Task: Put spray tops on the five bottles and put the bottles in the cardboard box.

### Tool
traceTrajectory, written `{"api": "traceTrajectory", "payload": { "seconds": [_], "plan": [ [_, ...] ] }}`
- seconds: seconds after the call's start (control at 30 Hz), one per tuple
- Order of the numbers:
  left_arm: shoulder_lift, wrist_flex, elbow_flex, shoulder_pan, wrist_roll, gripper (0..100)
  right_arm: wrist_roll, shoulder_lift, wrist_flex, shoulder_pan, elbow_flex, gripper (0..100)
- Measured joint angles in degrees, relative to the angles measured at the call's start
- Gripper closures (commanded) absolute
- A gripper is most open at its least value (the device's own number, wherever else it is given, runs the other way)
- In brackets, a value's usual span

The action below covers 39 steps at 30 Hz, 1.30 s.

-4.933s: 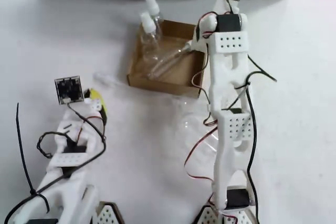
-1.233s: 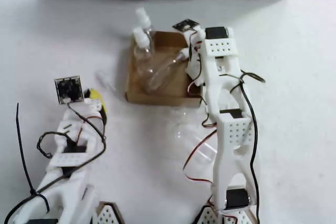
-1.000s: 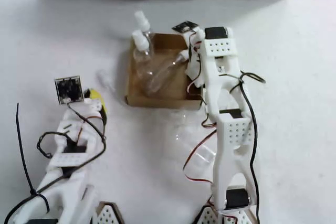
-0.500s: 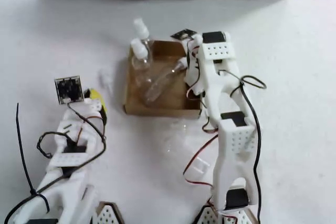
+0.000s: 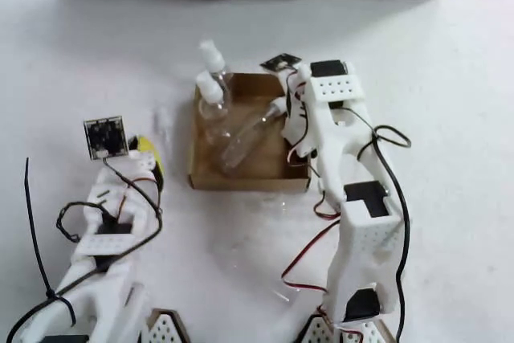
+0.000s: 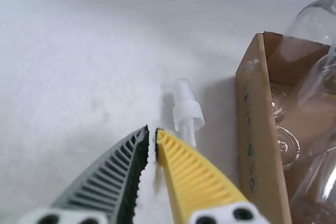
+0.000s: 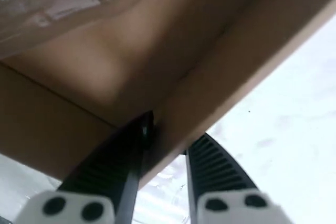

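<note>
Roughly, the task looks past its middle: the cardboard box (image 5: 249,178), its wall pinched by the right claw (image 7: 167,136), holds about three capped bottles (image 5: 241,138). One loose spray top (image 6: 185,111) lies just ahead of the left claw (image 6: 152,131), which is closed and empty, so some capping and boxing remain.

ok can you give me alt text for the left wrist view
The left gripper, one dark finger and one yellow, is shut and points at a loose white spray top on the white table. Beside it stands the cardboard box with clear bottles inside.
</note>
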Motion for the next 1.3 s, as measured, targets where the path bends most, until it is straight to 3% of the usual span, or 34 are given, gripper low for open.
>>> {"api": "traceTrajectory", "payload": {
  "seconds": [0.17,0.47,0.63,0.83,1.3],
  "plan": [
    [0.0,0.0,0.0,0.0,0.0,97,0.0,0.0,0.0,-0.3,0.0,81.3],
    [0.0,0.0,0.0,0.0,0.0,97,-1.1,-4.5,0.4,-0.3,0.0,81.5],
    [0.0,0.0,0.0,0.0,0.0,97,-7.2,-10.9,1.8,-0.3,0.0,82.0],
    [0.0,0.0,0.0,0.0,0.0,97,-18.8,-18.0,3.1,-0.3,0.0,94.5],
    [0.0,0.0,0.0,0.0,0.0,97,-41.9,-18.2,-9.1,-5.1,0.0,89.7]
  ]
}}
